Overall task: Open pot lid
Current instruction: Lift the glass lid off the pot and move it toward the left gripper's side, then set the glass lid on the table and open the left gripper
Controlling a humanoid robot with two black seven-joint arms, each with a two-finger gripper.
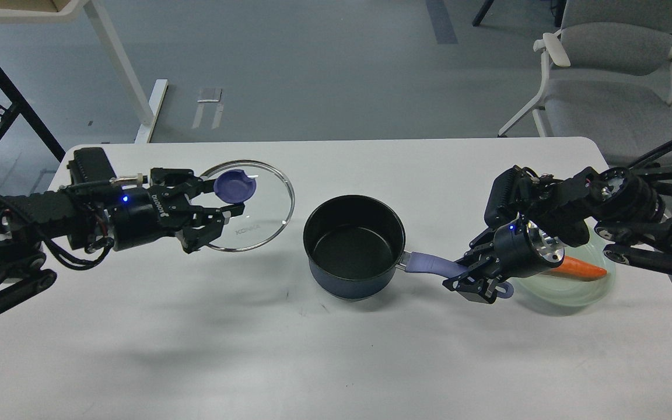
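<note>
With the lid (248, 205) already held above the bench (336, 350) left of the open pot (353, 245), your left fingers (210, 224) closed on its knob, right fingers (469, 279) clamped on the handle, just carry the lid left.

Lid off and held above the bench, pot uncovered at centre.

The lid (248, 205) is held up left of the pot (353, 246), apart from it; the left hand (218, 205) has its fingers closed on the purple knob (235, 186). The right hand (471, 279) is closed around the pot's lavender handle (429, 266). Behind it, a pale green plate (581, 291) carries a carrot (584, 269).
</note>
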